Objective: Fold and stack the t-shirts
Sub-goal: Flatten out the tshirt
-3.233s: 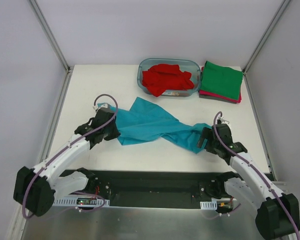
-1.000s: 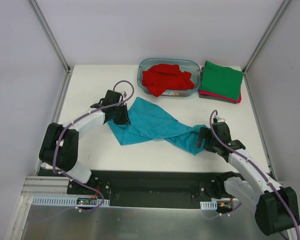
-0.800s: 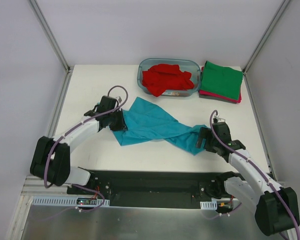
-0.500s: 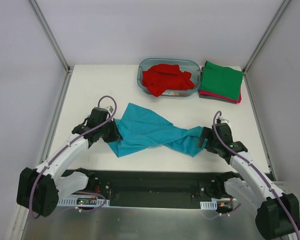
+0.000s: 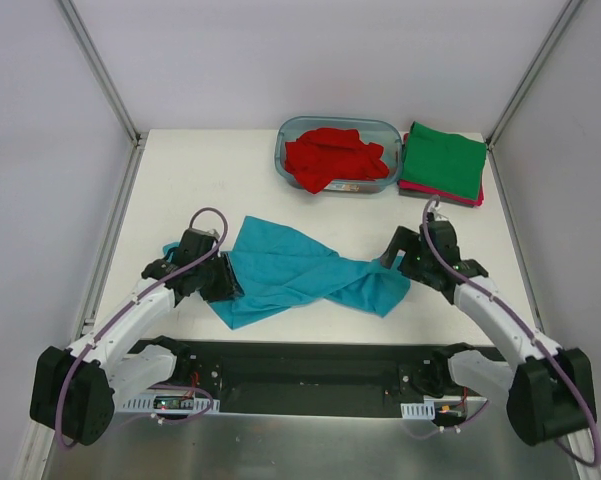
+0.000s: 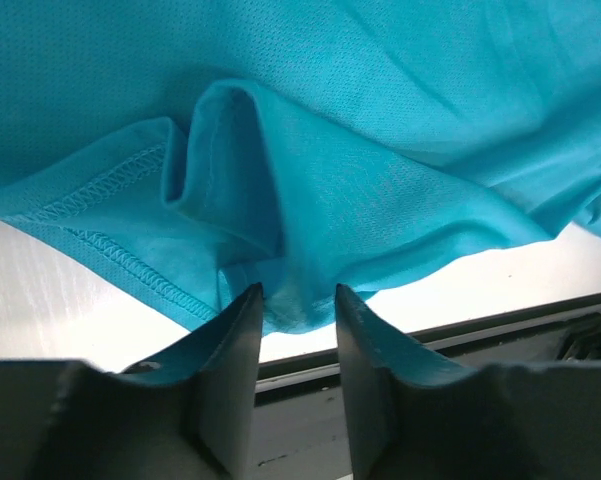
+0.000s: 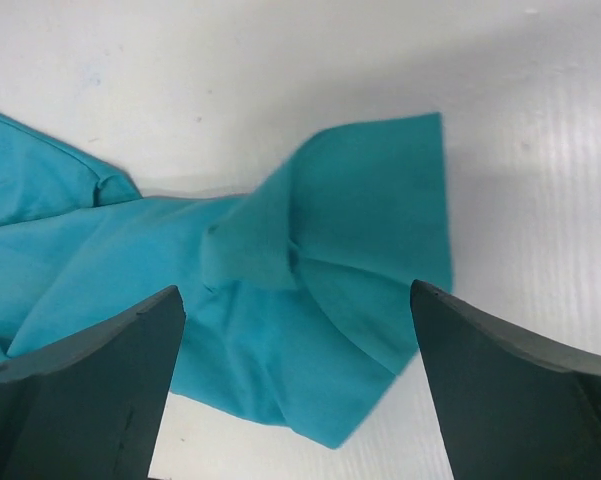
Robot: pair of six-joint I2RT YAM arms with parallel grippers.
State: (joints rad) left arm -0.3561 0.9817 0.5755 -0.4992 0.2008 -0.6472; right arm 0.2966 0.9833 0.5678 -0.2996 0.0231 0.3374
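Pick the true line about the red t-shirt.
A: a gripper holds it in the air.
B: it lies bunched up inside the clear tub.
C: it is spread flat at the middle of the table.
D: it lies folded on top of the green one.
B: the red t-shirt lies crumpled inside the tub, beside the folded green t-shirt.

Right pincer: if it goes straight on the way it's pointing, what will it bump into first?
Most likely the teal shirt: its rumpled end lies right ahead, between the open fingers of the right pincer. How far off the cloth is, I cannot tell.
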